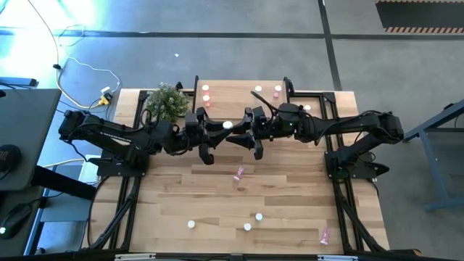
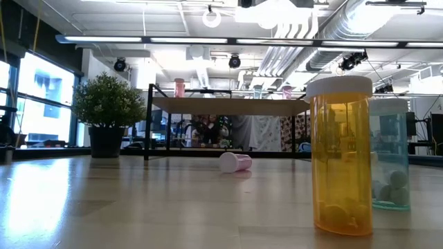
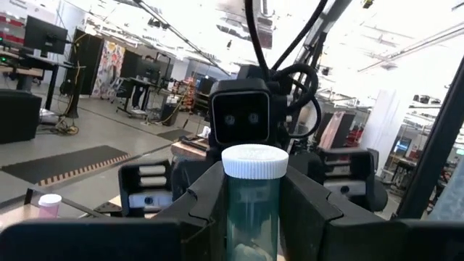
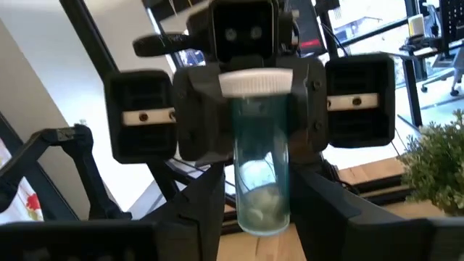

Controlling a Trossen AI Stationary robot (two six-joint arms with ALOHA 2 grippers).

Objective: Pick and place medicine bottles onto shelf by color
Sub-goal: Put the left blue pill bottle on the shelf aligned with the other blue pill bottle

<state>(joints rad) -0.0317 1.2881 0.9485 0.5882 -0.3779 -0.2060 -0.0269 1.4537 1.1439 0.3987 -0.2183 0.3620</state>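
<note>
You're working over a plank-topped wooden table (image 1: pixel 217 196) in an open workshop. Both grippers, left (image 1: pixel 217 139) and right (image 1: pixel 243 134), are meeting above the table's centre, the left clamping the pale green bottle (image 4: pixel 259 159) between its fingers, the right still open around it. It's standing upright, cap toward twelve o'clock, just in front of the shelf (image 1: pixel 232 98).

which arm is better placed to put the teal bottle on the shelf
Right, probably: left tool and right tool meet at the teal bottle, but the plant crowds the shelf end nearest the left arm.

Shelf (image 1: pixel 243 94) at table (image 1: pixel 290 196) far edge, bottles on top; plant (image 1: pixel 167 101) left of it. Both grippers meet before shelf, bottle (image 1: pixel 228 125) between them. More bottles scattered nearer front edge.
</note>
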